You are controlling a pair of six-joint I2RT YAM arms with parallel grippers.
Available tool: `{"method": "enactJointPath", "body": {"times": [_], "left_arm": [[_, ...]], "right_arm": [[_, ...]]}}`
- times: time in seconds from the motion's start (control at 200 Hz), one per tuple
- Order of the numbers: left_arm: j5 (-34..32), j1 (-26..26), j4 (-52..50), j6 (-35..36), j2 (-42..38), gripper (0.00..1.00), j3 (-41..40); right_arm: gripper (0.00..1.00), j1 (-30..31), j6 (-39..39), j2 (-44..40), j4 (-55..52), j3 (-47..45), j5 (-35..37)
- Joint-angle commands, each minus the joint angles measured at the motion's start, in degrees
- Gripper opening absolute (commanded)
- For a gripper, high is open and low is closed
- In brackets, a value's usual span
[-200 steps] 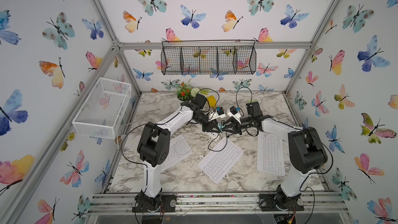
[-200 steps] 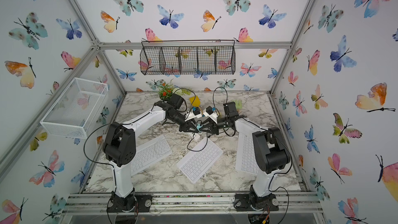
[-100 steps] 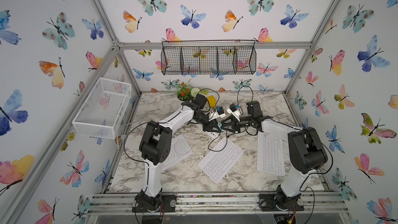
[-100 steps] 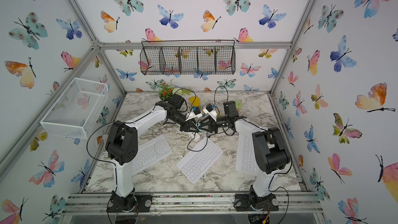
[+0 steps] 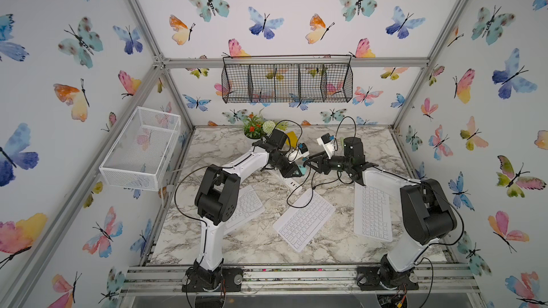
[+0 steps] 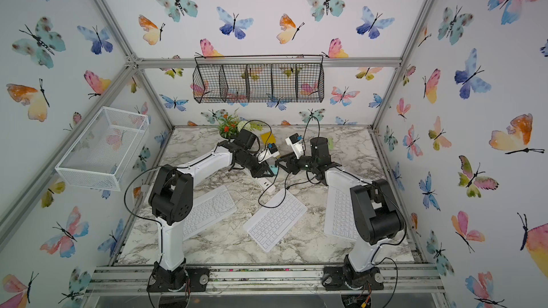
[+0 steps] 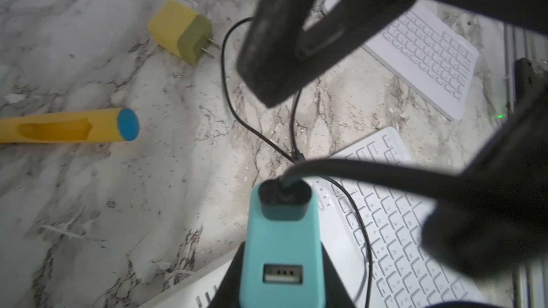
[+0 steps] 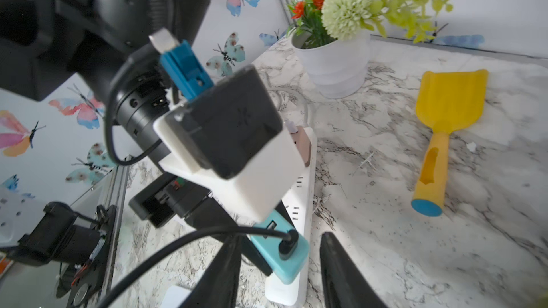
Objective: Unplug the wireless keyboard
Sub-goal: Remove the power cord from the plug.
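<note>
Keyboards: three, white, flat on the table (image 5: pixel 376 149). The left keyboard (image 5: pixel 247 207) is half under the left arm. The middle keyboard (image 5: pixel 305 222) lies askew at lower centre of both top views. The right keyboard (image 5: pixel 372 213) is beside the right arm.
Wiring: one black cable (image 7: pixel 224 66) runs from the middle keyboard's far edge to the teal charger.
Chargers: two. The teal charger (image 7: pixel 281 238) is held above the one strip (image 8: pixel 302 179). The yellow charger (image 7: pixel 181 31) lies loose at upper left of the left wrist view.
Grippers: two. The left gripper (image 5: pixel 297 172) pinches the teal charger. The right gripper (image 5: pixel 310 163) has its fingers spread, either side of the cable's plug.
Extras: one scoop (image 7: pixel 68 128), one plant (image 8: pixel 341 63).
</note>
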Motion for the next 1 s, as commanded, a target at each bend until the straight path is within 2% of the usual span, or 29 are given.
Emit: {"method": "enactJointPath", "body": {"times": [0.0, 0.145, 0.28, 0.501, 0.791, 0.996], "left_arm": [[-6.92, -0.9, 6.18, -7.92, -0.79, 0.0, -1.75], [-7.84, -1.59, 8.66, -9.31, -2.05, 0.0, -3.55], [-9.19, -1.67, 8.28, -10.61, -2.26, 0.0, -3.43], [-6.91, -1.36, 10.45, -12.57, -4.35, 0.0, -5.42], [-5.94, -1.34, 10.57, -12.3, -4.9, 0.0, -6.0], [-6.28, -1.34, 10.48, -12.57, -4.64, 0.0, -5.65]], "right_arm": [[0.46, 2.84, 6.22, -0.39, 3.22, -0.7, 7.32], [0.46, 3.99, 10.32, 0.5, 6.8, -1.7, 12.12], [0.44, 4.63, 10.76, 1.6, 4.81, -0.5, 15.73], [0.43, 4.63, 13.02, 2.62, 6.06, -2.18, 18.93], [0.41, 4.63, 13.94, 4.26, 8.34, -1.76, 16.74], [0.32, 5.15, 14.32, 5.49, 8.39, -0.82, 15.24]]}}
